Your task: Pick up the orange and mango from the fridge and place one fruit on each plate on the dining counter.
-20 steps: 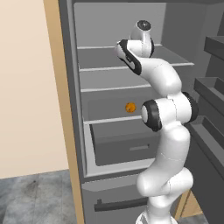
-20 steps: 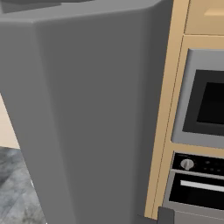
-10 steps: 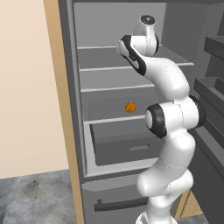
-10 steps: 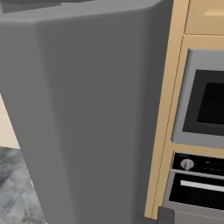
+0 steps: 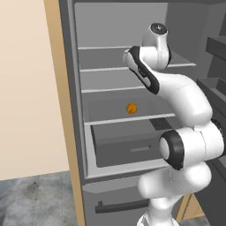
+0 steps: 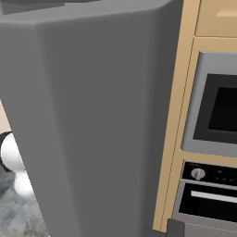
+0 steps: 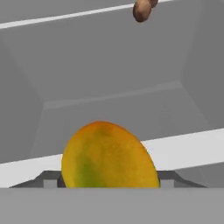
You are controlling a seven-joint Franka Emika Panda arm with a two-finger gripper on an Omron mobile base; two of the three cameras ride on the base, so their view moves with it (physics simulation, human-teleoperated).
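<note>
The mango, oval and yellow-green with an orange blush, looms large low in the hand view. It sits between my gripper's dark fingertips, which are open, just over a pale shelf edge. In the left base view my arm reaches into the open fridge at upper-shelf height, and the arm's own links hide the hand. The orange lies alone on a lower shelf, well below the hand.
A small brownish-red round item sits on a shelf farther back. A grey drawer lies under the orange's shelf. The open fridge door blocks the right base view, beside a wall oven. Door shelves stand at right.
The arm's wrist has dipped slightly and shifted right inside the fridge, and the elbow has lowered. The orange has stayed in place.
</note>
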